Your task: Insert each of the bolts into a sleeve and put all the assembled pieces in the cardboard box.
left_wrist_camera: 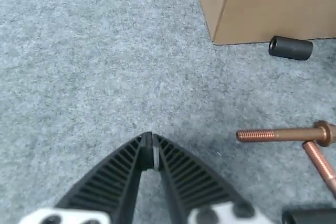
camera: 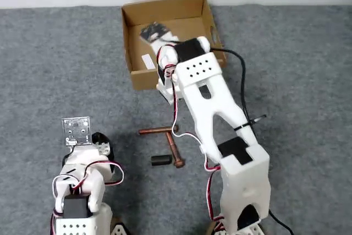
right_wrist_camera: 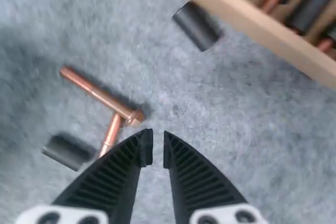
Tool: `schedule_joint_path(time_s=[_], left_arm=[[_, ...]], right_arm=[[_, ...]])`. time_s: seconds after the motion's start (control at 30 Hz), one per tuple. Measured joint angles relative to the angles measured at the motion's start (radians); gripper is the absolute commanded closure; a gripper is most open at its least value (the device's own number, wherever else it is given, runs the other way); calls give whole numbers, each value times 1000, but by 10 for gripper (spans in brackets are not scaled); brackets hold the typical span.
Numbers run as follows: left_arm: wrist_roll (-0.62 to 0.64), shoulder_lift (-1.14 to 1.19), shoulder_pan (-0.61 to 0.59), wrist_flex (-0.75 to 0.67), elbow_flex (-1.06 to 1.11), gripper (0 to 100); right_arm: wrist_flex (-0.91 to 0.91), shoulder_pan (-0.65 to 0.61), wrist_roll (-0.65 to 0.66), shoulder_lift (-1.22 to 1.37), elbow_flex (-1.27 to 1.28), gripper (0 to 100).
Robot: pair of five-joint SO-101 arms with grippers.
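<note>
The left hand (left_wrist_camera: 149,153) is low over the grey table (left_wrist_camera: 79,51), well apart from the box and the loose parts. Its fingers are pressed together at the tips with nothing between them. The right arm (camera: 209,108) stretches across the table toward the box. The right hand (right_wrist_camera: 157,148) hangs over the table just in front of the box's front wall. Its fingers stand a narrow slit apart and hold nothing.

The box (camera: 144,78) stands open-topped at the far side of the table. Inside it the right wrist view shows assembled pieces (right_wrist_camera: 310,6), dark sleeves with copper bolt ends sticking out. There are at least two, though the wall cuts the view off and the full count is hard to tell.

Four parts lie loose on the table. The far sleeve (right_wrist_camera: 195,24) lies on its side just beside the box's front wall, outside it. The first bolt (camera: 155,131) lies crosswise between the two arms. The second bolt (camera: 175,149) lies at roughly a right angle to it, with its threaded tip by the first bolt's head. I cannot tell whether the two touch. The near sleeve (camera: 161,160) lies on its side just beside the second bolt's head end. Neither bolt is in a sleeve.
</note>
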Motion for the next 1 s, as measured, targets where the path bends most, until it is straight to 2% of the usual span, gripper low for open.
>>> schedule_joint_path(time_s=[0.2, 1.0], left_arm=[[0, 0, 0, 0, 0, 995], [0, 0, 0, 0, 0, 995]], right_arm=[[-83, 0, 109, 106, 0, 812], [-499, 3, 308, 364, 0, 827]])
